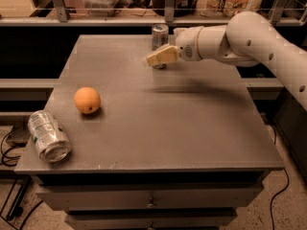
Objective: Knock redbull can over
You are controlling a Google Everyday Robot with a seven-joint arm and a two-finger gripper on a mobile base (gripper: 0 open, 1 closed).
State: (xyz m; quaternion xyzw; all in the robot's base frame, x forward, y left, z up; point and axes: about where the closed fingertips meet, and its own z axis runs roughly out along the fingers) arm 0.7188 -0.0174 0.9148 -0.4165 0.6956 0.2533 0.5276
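Silver redbull can (pixel 159 34) stands upright behind the pincer (pixel 153 60)

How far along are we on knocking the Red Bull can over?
Done: the approach; the gripper is at the redbull can near the table's far edge. In hand: the gripper overlaps the can's lower part, contact unclear. Left: the tip itself; the can stands upright.
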